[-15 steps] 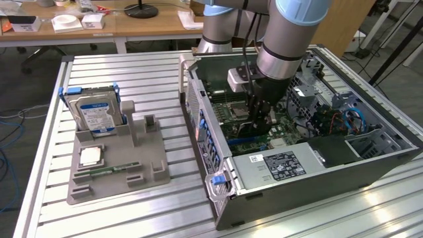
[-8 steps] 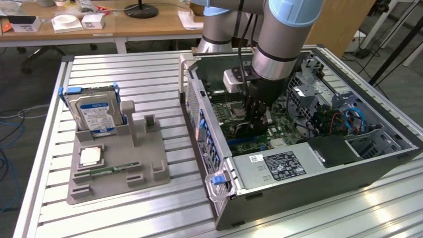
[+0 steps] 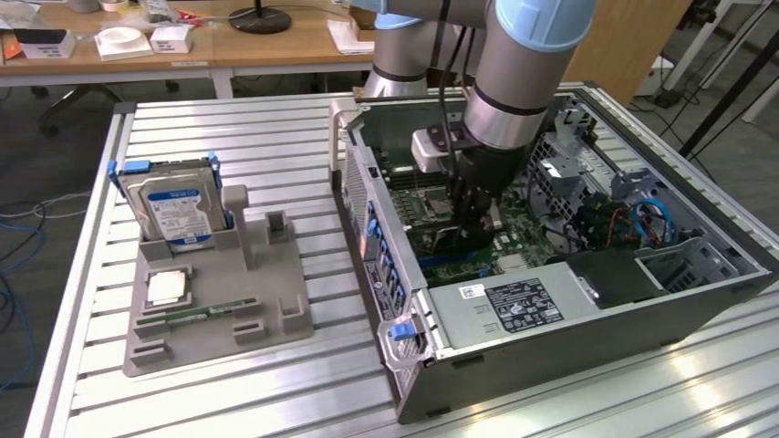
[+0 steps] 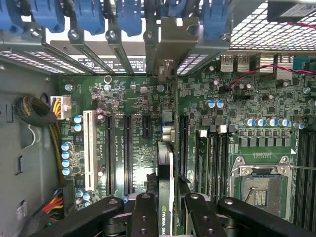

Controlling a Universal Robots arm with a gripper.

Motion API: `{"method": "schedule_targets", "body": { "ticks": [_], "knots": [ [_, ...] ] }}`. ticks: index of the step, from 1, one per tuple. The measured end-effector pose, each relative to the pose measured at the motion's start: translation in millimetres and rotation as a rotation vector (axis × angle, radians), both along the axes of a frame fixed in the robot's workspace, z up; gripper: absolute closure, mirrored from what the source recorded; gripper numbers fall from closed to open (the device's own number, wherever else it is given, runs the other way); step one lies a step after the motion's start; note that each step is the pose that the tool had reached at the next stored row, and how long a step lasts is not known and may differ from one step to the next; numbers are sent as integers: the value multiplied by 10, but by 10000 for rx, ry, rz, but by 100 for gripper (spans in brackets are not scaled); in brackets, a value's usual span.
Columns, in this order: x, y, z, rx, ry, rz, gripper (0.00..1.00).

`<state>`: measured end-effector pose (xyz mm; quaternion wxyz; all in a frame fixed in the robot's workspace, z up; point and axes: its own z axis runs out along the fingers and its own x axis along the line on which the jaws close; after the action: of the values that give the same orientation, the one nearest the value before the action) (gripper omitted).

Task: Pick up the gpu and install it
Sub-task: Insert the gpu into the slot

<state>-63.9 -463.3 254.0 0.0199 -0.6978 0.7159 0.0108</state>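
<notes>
Three parts sit on the grey moulded holder [image 3: 213,301] at the exterior view's left of the ribbed aluminium bench [image 3: 280,164]: we see a boxy silver hard drive with a blue-white label [image 3: 177,208] standing upright, a flat silver CPU chip, and a narrow green memory stick [image 3: 201,315] lying flat. To the right stands the open black computer case [image 3: 548,274], with the arm reaching down into it. In the wrist view, the black fingers [image 4: 144,217] are clamped on the thin dark green-black GPU card [image 4: 166,182], held edge-on over the green motherboard [image 4: 148,133], with its silvery metal bracket [image 4: 170,44] against the rear slot openings.
</notes>
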Motion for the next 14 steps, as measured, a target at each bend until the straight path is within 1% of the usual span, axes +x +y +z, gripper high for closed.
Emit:
{"method": "schedule_targets", "body": {
  "ticks": [3,10,14],
  "knots": [
    [0,-14,0,-8,0,-1,74],
    [2,-17,-2,-22,2,1,74],
    [12,-17,-15,-17,-2,0,74]
  ]
}}
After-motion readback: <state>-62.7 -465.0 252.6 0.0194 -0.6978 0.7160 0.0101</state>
